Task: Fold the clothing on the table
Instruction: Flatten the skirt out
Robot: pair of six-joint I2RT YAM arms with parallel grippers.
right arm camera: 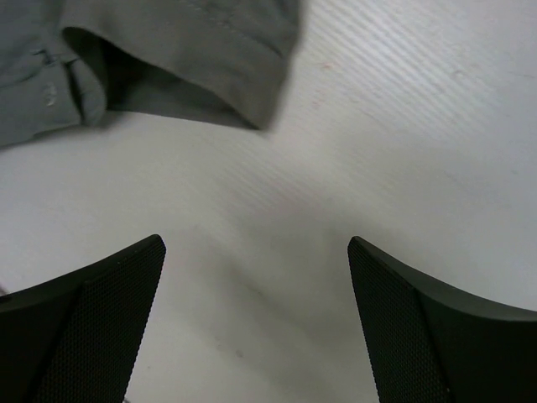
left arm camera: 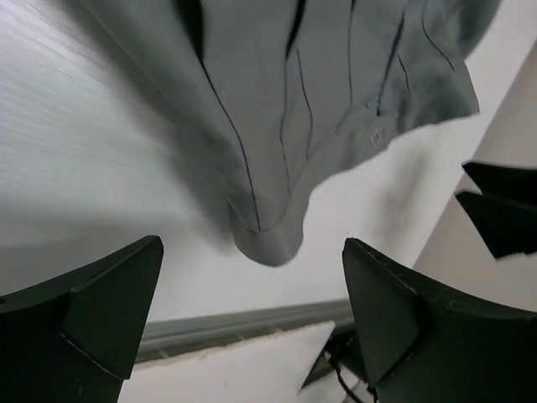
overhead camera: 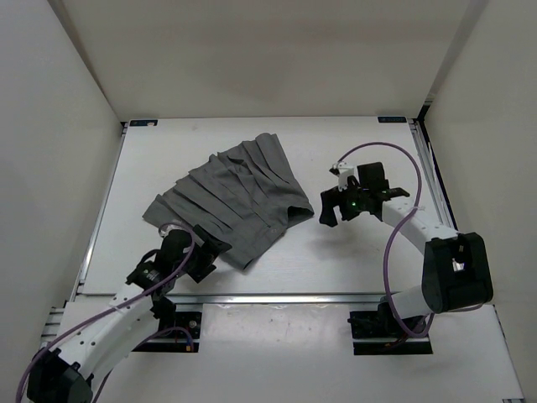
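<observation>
- You are looking at the clothing (overhead camera: 235,197) lying rumpled left of the table's (overhead camera: 336,260) centre, its long axis running diagonally from the near-left corner towards the middle of the far edge
- Your left gripper (left arm camera: 252,252) is standing wide open and holding nothing, with the garment's near corner sitting just ahead of its jaws (this is the nearer arm, I judge)
- Your right gripper (right arm camera: 256,243) is gaping empty too, with the hemmed edge lying just beside it on its left, not touching

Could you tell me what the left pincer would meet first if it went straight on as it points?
Likely the near corner of the medium-grey pleated fabric garment, just ahead of the left pincer; depth is unclear.
</observation>
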